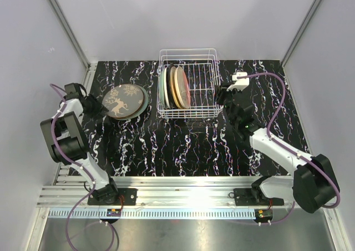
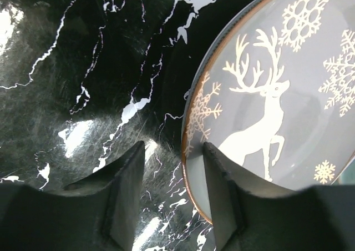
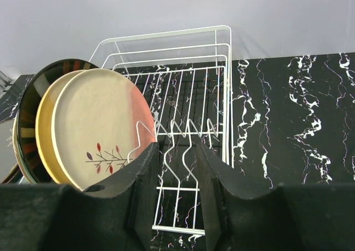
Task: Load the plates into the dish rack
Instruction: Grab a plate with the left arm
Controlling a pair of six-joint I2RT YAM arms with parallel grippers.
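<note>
Left hand (image 2: 173, 167), half-open, straddles the rim of the reindeer plate (image 2: 277, 95), left of the dish rack (image 1: 187, 59) — a shallow pinch could slip, dropping it.

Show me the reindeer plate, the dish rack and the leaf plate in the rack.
reindeer plate (image 2: 260, 134): left wrist view, on the deer's body.
dish rack (image 1: 202, 87): top view, on its bare right half.
leaf plate (image 3: 94, 123): right wrist view, on its cream face above the sprig.
</note>
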